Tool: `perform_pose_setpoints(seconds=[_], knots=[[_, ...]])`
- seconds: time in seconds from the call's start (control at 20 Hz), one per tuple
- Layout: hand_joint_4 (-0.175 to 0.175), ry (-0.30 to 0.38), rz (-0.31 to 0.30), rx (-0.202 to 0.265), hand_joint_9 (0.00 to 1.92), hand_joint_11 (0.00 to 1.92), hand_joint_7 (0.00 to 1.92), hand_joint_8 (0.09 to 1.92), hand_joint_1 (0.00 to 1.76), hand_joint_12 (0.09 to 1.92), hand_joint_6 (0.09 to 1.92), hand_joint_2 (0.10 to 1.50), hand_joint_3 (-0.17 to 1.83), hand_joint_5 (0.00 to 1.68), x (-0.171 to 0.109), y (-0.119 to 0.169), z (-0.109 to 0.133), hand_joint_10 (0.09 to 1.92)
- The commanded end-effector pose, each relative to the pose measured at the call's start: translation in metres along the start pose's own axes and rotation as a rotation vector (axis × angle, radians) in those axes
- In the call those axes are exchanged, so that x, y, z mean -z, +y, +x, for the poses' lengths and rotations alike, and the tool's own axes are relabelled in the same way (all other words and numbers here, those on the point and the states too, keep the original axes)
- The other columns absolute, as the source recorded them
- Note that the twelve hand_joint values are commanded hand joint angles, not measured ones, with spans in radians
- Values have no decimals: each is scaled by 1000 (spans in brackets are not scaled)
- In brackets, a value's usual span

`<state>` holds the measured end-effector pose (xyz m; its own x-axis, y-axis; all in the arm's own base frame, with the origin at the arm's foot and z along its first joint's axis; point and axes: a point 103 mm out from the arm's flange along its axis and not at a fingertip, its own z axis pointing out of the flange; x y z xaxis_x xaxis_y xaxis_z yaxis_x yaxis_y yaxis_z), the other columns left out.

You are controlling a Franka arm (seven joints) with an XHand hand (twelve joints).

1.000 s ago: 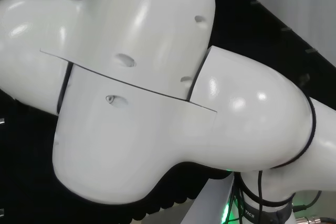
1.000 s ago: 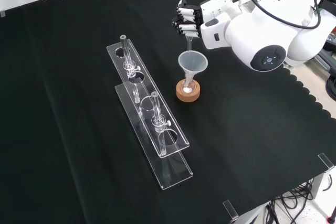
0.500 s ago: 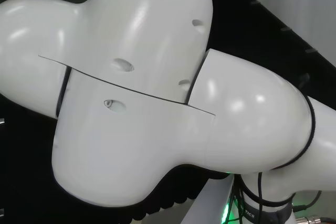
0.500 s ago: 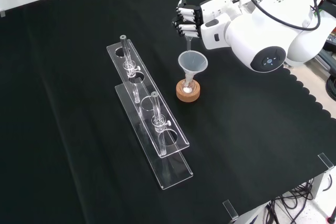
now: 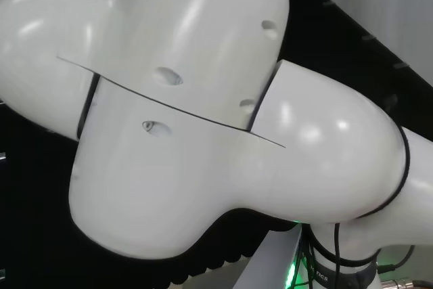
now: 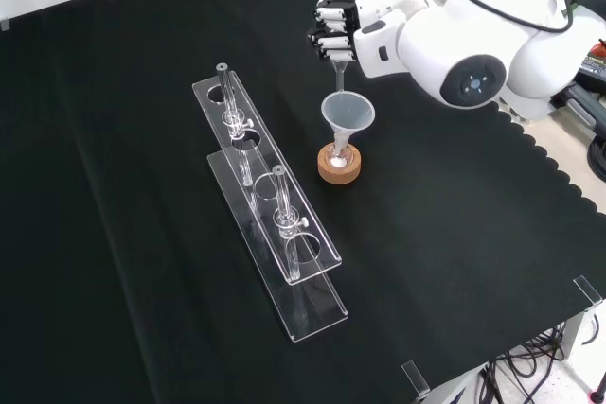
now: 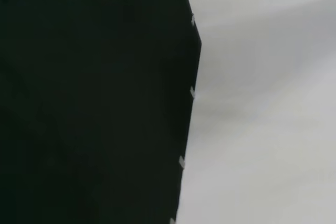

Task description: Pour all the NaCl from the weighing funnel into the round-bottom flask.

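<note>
In the head view the arm's own white links [image 5: 203, 120] stand in front of the bench, so nothing of the pour can be judged from there. In the front view the hand [image 6: 333, 30] is curled around the upper end of the weighing funnel [image 6: 339, 68], its fingers [image 6: 325, 42] pinching it so that the thin stem points down into the wide mouth of a clear funnel [image 6: 347, 112]. That funnel sits in the neck of the round-bottom flask [image 6: 339, 153], which rests on a cork ring [image 6: 339, 169], with white showing in the flask's base. I judge the pour to be under way or near its end; whether salt remains in the weighing funnel cannot be told. The wrist view looks across the black cloth [image 7: 94, 108] to its edge.
</note>
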<state>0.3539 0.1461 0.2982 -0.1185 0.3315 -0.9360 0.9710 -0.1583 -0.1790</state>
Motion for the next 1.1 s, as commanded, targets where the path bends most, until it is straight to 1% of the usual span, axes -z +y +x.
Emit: perform_pose_setpoints(seconds=[0.05,0.2,0.6,0.7,0.85,1.1], knots=[[175,168,10,29,1155,936,728,592,1118,948,384,1045,-175,1361,-8,2,-8,125],[175,239,8,33,1155,936,729,592,1118,948,384,1045,-175,1361,-15,4,-14,125],[175,541,39,51,1156,935,732,592,1118,949,384,1045,-175,1361,-37,11,-39,124],[175,611,49,62,1156,936,732,592,1118,949,384,1046,-175,1361,-44,14,-46,124],[175,692,73,65,1157,936,733,591,1118,950,385,1046,-175,1361,-54,19,-56,123],[175,806,87,64,1158,936,734,591,1118,951,385,1046,-175,1361,-68,25,-70,123]])
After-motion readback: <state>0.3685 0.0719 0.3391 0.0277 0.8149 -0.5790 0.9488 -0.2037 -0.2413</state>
